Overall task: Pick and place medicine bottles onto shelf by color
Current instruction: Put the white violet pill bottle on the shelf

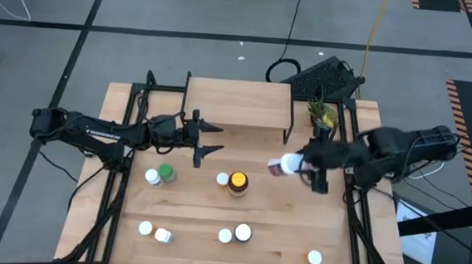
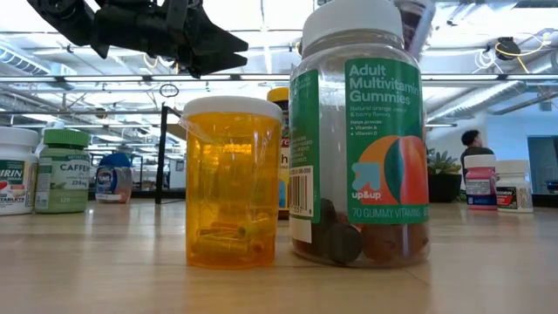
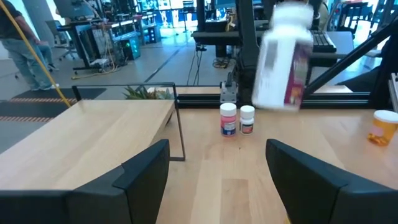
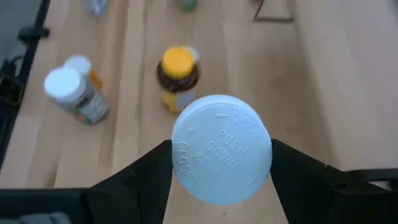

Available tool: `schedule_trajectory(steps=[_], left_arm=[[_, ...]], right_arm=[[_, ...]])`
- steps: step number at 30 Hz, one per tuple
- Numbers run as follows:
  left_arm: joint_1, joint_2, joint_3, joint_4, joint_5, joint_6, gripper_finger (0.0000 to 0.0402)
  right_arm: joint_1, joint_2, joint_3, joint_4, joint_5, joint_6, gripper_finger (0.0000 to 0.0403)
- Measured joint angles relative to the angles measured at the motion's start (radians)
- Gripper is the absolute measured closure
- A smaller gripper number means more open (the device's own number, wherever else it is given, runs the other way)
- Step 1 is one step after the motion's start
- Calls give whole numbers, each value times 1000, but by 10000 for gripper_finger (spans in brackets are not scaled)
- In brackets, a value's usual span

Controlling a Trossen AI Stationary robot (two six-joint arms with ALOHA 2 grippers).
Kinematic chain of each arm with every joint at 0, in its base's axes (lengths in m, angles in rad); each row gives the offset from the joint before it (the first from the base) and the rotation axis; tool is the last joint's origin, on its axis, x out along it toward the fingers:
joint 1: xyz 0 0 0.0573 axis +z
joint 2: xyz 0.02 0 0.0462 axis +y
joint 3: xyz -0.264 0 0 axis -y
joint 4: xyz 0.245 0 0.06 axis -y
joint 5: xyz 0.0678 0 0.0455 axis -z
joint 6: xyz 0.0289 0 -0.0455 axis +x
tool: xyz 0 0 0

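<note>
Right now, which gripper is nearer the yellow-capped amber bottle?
Left. The open left gripper hovers just behind the yellow-capped amber bottle; the right gripper, holding a white-capped bottle, is farther off to its side.

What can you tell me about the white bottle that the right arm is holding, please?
The white bottle is a small cylinder with a white push-down cap and a pink-and-white label. The right tool is shut on it, one finger on each side near the cap. It hangs tilted above the table, touching nothing else, in front of the shelf and near its right legs. Its contents cannot be seen.
</note>
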Motion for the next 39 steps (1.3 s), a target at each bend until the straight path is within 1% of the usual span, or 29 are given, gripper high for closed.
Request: schedule_trajectory(steps=[4,8,15,18,21,25,28,31,35,39], left_arm=[[0,0,0,0,-5,34,131],[0,0,0,0,-6,57,131],[1,0,0,0,-6,82,131],[1,0,0,-1,-6,100,131],[1,0,0,-1,-6,114,131],[2,0,0,-2,-6,127,131],[2,0,0,-2,-6,130,131],[7,0,0,-2,-6,141,131],[25,0,0,-2,-6,148,131],[42,0,0,-2,-6,147,131]], right_arm=[[-100,44,132,-80,-44,-70,174],[-203,116,267,-156,-45,-174,172],[-410,271,464,-222,-49,-388,172],[-510,346,552,-272,-93,-461,171],[-610,407,617,-279,-155,-524,171],[-741,481,662,-280,-219,-606,171],[-834,530,665,-296,-236,-651,170],[-915,576,665,-307,-278,-674,170],[-989,608,665,-289,-374,-685,170],[-1026,620,665,-276,-387,-706,170]])
